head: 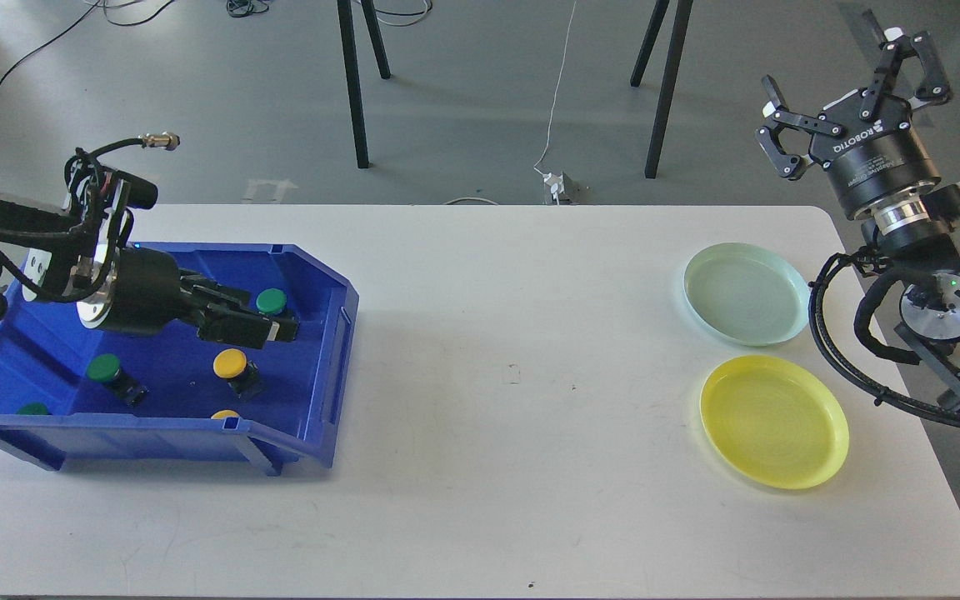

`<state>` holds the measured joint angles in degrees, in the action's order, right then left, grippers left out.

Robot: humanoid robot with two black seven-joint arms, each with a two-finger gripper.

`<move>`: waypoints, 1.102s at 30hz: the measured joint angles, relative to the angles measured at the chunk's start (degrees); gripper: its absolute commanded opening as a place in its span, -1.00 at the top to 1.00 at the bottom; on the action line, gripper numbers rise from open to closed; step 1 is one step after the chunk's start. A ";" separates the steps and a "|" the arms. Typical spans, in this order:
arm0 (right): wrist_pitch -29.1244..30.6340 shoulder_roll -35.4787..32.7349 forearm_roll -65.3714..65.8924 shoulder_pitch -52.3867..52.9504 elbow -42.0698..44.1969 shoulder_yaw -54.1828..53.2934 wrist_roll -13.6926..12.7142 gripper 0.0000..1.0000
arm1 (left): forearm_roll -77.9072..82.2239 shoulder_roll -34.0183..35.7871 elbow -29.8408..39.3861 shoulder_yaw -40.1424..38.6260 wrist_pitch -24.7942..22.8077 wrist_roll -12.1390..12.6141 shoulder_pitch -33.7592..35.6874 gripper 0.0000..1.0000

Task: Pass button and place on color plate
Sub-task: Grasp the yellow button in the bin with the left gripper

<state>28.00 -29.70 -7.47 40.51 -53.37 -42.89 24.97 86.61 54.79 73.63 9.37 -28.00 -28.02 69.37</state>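
A blue bin (326,367) at the table's left holds several buttons on black bases. A green button (272,301) is at the back right, a yellow button (229,362) in the middle, another green button (102,367) to the left. Two more caps peek over the front wall. My left gripper (267,317) reaches over the bin from the left, open, its fingertips still well above the buttons. My right gripper (851,71) is open and empty, raised beyond the table's right edge. A pale green plate (747,293) and a yellow plate (773,421) lie at the right.
The white table (513,375) stretches between the bin and the plates. Black stand legs (353,83) and a white cable are on the floor behind the table. My right arm's cables (847,358) hang beside the plates at the table's right edge.
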 measured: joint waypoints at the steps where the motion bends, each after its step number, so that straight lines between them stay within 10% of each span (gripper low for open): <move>1: 0.00 0.00 0.00 0.01 -0.02 0.00 0.00 -0.98 | 0.47 -1.19 -1.75 0.48 0.00 0.01 -0.52 -0.95; 14: 0.00 -0.86 -0.09 -0.64 -0.25 -0.05 0.03 -0.98 | 3.86 -11.16 -18.51 5.05 0.05 0.01 -3.61 -0.94; 33: 0.00 -0.80 -0.09 -1.12 -0.25 -0.13 0.08 -0.98 | 4.73 -12.98 -22.05 4.93 1.02 0.01 -6.92 -0.94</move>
<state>28.00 -30.50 -7.56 39.39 -53.61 -43.03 25.05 91.34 41.81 51.58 14.30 -26.98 -28.01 62.44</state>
